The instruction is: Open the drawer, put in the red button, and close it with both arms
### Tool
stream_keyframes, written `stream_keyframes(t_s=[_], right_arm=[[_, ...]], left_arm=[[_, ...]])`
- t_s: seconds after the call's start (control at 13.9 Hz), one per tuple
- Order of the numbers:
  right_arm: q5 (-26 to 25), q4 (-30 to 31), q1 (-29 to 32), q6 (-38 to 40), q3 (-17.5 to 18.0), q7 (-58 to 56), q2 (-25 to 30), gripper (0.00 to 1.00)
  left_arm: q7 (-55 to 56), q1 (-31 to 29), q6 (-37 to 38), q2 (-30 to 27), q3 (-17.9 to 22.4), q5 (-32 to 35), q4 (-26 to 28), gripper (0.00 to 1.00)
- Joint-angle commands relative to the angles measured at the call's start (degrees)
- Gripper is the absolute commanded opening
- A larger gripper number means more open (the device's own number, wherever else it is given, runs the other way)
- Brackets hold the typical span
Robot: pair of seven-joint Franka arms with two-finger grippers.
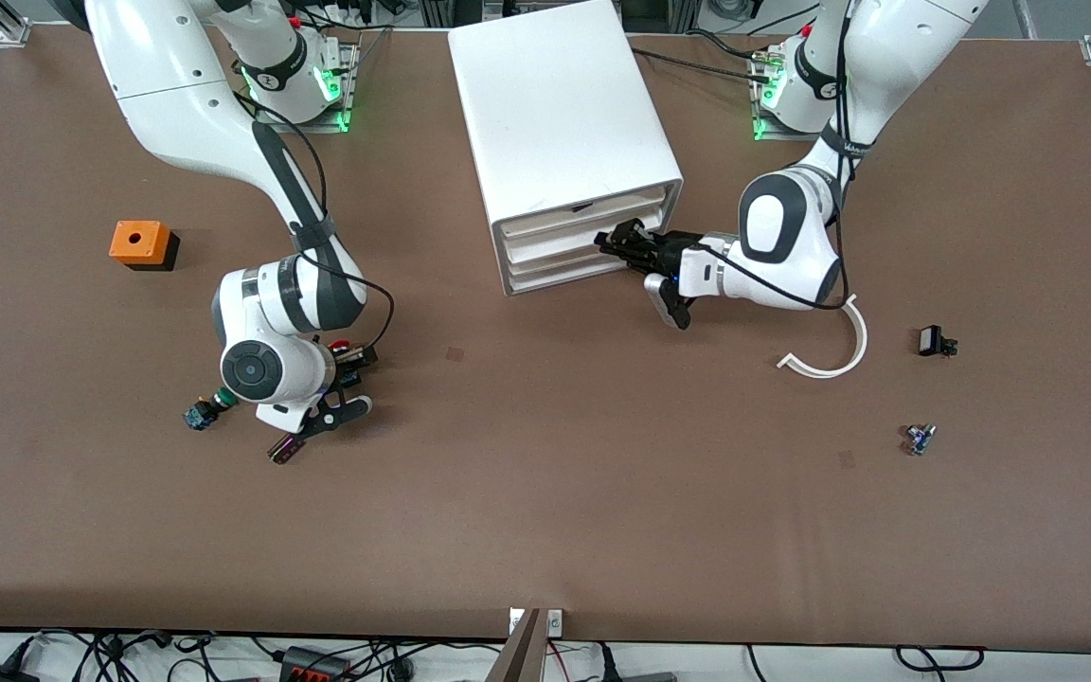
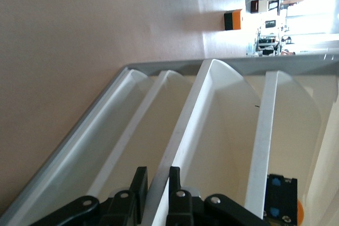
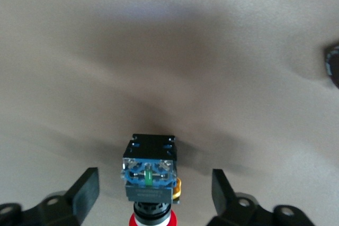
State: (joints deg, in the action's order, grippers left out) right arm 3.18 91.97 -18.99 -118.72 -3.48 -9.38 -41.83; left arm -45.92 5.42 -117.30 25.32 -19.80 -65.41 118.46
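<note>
Left gripper (image 1: 614, 244) pinches the drawer (image 2: 183, 130) lip, ready to pull; right gripper (image 3: 154, 197), wide, straddles the red button (image 3: 150, 175), to close next.

A brown counter (image 1: 545, 530) fills the scene under even overhead light, its nearer edge giving way to a pale floor strewn with black cables (image 1: 110, 655). Metal frame posts (image 1: 8, 21) stand at the counter's corners, and green indicator lights (image 1: 328, 85) glow along its upper edge.
</note>
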Motion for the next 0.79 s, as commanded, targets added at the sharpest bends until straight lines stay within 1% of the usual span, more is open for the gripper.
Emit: stream_keyframes(t_s=[0.0,0.07,0.14,0.22,0.29,0.36,0.43,0.57,0.72], right_arm=[[0.7,-0.6,-0.2,-0.8,0.1,-1.5,-0.7,0.52],[0.5,-0.6,-0.2,-0.7,0.1,-1.6,-0.7,0.36],[0.4,-0.6,-0.2,-0.5,0.1,-1.7,-0.7,0.23],[0.2,-0.7,-0.2,-0.4,0.0,-2.0,-0.6,0.09],[0.2,-1.0,-0.3,-0.2,0.0,-2.7,-0.4,0.01],[0.2,-1.1,-0.4,-0.2,0.0,-2.7,-0.2,0.0],[0.2,-1.3,-0.4,-0.2,0.0,-2.7,0.2,0.0],[0.2,-2.6,-0.3,-0.2,0.0,-2.9,2.2,0.0],[0.2,-8.0,-0.4,0.6,0.0,-3.0,3.1,0.0]], left_arm=[[0.7,-2.4,-0.4,5.7,0.1,-0.1,-7.1,0.05],[0.8,-3.0,-0.4,7.4,0.1,-0.1,-9.3,0.06],[0.8,-3.7,-0.4,9.1,0.5,0.4,-11.5,0.07],[1.0,-3.8,-0.2,10.4,1.1,2.5,-13.6,0.13],[1.4,-3.8,-0.1,10.8,1.4,4.2,-14.8,0.33],[0.9,-4.0,0.1,10.6,1.4,4.8,-14.8,0.95],[0.9,-5.6,1.1,10.5,1.4,5.3,-14.7,1.0],[1.6,-6.4,5.8,8.7,1.5,5.5,-14.6,1.0],[5.1,-7.3,7.8,6.1,1.9,7.3,-14.5,1.0]])
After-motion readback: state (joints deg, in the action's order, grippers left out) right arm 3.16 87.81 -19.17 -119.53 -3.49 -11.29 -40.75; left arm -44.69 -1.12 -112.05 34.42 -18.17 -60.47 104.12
